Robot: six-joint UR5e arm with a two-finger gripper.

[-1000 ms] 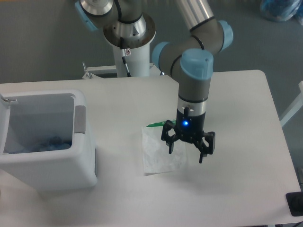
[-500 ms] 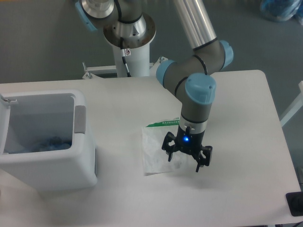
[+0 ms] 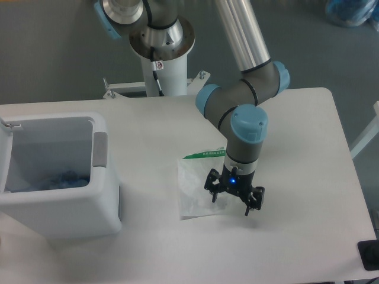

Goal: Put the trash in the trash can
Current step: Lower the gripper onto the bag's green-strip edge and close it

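The plastic bag [image 3: 200, 184] lies flat on the table [image 3: 296, 148] right of the trash can [image 3: 59, 177], and the gripper [image 3: 233, 200], open and empty over its right edge, probably must pinch this thin, light, slippery sheet there.

Bare table [image 3: 148, 136] lies between the bag [image 3: 198, 186] and the bin [image 3: 59, 177].

A white table [image 3: 296, 136] with rounded corners fills most of the room's view, evenly lit. Behind it lies dull grey floor [image 3: 53, 53]. A blue bundle [image 3: 352, 12] sits far off on that floor, and a small dark object [image 3: 369, 255] pokes in low.
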